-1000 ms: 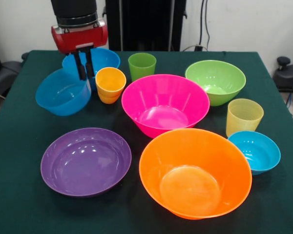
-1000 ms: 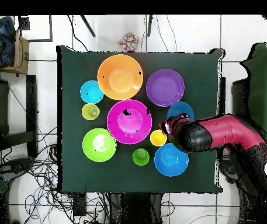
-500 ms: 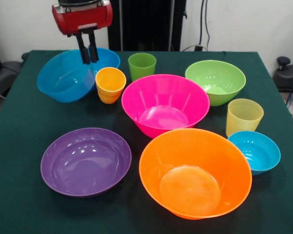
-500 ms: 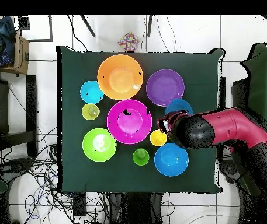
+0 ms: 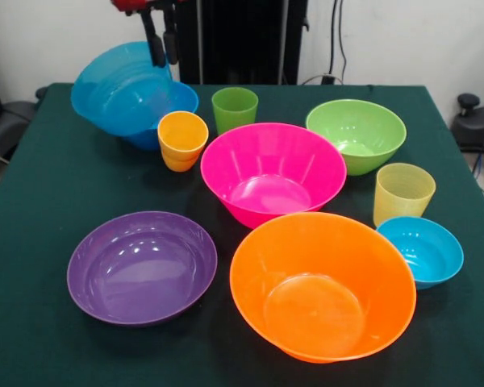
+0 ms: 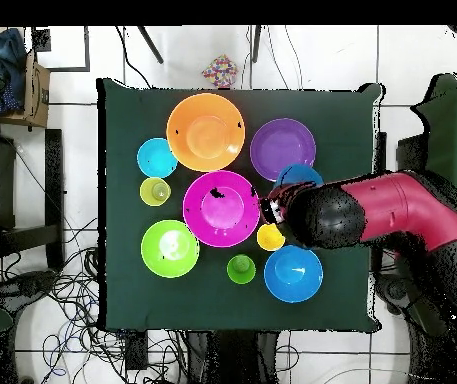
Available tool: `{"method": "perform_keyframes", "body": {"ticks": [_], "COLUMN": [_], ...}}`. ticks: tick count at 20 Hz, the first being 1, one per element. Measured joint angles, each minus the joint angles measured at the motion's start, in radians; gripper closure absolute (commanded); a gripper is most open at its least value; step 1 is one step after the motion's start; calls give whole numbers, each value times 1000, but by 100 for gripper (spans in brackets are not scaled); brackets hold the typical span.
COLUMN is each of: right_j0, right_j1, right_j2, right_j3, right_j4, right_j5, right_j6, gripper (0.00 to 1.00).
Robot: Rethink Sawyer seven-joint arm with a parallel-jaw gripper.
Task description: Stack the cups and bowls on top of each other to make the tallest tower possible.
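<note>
The blue bowl point(image 5: 123, 90), which sat lower beside the yellow-orange cup point(image 5: 182, 139) a second ago, is now held tilted well above the table point(image 5: 32, 242), its rim clamped by the closed tool point(image 5: 163, 50). Below the tool another blue bowl point(image 5: 173, 105) rests. Farther off lie the orange bowl point(image 5: 323, 286), pink bowl point(image 5: 273, 173), purple bowl point(image 5: 142, 266), green bowl point(image 5: 356, 133) and green cup point(image 5: 235, 109), none stacked. A white wall point(image 5: 403, 40) is seen behind the green-clothed table.
</note>
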Motion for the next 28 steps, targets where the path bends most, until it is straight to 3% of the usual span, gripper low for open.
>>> {"method": "perform_keyframes", "body": {"ticks": [8, 19, 28], "right_j0": [28, 29, 47], "right_j1": [-52, -54, -49], "right_j2": [31, 87, 92], "right_j3": [1, 17, 51], "right_j4": [61, 191, 199], "right_j5": [3, 4, -11], "right_j6": [0, 0, 0], "gripper": [100, 100, 100]}}
